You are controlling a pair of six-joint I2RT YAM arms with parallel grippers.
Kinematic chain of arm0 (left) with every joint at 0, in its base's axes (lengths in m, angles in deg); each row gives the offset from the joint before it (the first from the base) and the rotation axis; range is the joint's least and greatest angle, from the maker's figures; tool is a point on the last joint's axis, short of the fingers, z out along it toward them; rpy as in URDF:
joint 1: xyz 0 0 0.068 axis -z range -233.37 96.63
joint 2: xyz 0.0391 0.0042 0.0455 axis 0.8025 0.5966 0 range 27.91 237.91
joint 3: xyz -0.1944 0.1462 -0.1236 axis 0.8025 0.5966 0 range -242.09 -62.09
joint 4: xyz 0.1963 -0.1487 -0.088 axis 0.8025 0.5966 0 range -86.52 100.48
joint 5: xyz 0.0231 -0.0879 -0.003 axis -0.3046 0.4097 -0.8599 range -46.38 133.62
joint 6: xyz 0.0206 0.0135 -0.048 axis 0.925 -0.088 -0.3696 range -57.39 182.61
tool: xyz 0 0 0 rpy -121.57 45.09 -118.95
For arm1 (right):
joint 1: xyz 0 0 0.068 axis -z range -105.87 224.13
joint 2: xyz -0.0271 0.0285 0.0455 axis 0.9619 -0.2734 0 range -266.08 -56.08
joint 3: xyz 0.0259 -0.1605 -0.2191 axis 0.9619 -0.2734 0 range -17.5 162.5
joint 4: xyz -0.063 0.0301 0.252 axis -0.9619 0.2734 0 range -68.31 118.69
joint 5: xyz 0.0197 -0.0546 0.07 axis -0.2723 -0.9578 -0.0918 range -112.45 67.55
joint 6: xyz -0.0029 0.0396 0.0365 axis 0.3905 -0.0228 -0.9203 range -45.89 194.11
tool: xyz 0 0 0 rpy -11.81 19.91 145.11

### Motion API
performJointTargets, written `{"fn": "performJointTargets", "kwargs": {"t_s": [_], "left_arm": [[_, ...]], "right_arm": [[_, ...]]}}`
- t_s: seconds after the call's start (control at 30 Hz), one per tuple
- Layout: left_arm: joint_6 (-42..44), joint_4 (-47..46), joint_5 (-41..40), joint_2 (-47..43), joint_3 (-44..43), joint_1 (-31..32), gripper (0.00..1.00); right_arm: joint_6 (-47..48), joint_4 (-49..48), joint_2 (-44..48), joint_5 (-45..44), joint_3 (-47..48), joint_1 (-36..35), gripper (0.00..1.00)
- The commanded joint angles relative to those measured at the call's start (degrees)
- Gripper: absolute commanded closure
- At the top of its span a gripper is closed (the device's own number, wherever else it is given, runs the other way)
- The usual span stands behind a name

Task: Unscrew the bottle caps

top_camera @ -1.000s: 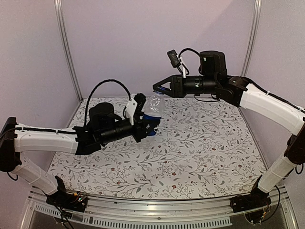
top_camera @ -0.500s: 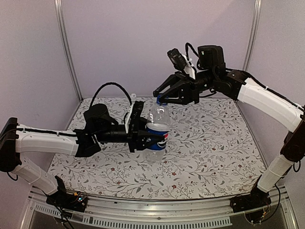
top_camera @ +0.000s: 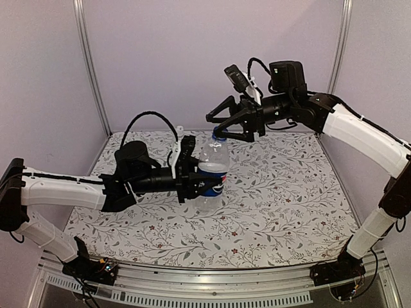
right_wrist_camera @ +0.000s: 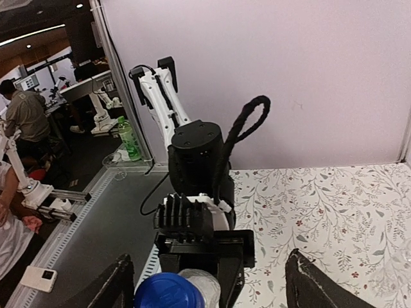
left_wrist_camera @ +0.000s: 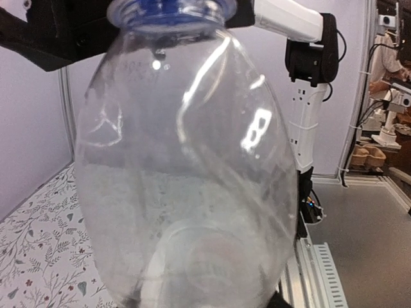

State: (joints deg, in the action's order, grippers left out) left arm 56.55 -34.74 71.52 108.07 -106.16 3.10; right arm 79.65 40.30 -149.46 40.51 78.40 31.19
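We see the left gripper (top_camera: 194, 181) clamped on the bottle (top_camera: 212, 160), upright over the middle of the bench (top_camera: 289, 199). Its blue-red-white label (top_camera: 217, 185) shows the Pepsi logo. The right gripper (top_camera: 220, 126) hangs spread apart around the blue cap (top_camera: 218, 135) on the neck.

Upright Pepsi bottle (top_camera: 210, 172), blue cap (top_camera: 217, 135) on

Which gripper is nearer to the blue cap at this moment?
Right. The right gripper has its open fingers either side of the blue cap; the left gripper sits lower, clamped around the Pepsi bottle at its label.
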Motion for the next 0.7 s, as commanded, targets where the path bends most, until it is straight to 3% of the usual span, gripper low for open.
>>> {"fn": "performJointTargets", "kwargs": {"t_s": [0.0,0.17,0.47,0.67], "left_arm": [[3.9,3.4,-10.2,-1.2,-0.5,0.8,0.67],[3.7,5.6,-16.9,-0.7,-1.3,0.8,0.67],[1.7,10.5,-26.4,0.6,-3.7,0.9,0.66],[1.2,12.3,-27.7,1.1,-4.9,1.1,0.65]], "right_arm": [[-5.0,-0.2,3.2,-12.6,-0.7,0.8,0.13],[-12.2,-3.1,5.0,-20.5,-1.7,0.9,0.05],[-21.8,-4.0,6.2,-42.1,-2.4,-1.9,0.07],[-24.1,-3.9,4.8,-47.4,-3.0,-3.8,0.10]]}}
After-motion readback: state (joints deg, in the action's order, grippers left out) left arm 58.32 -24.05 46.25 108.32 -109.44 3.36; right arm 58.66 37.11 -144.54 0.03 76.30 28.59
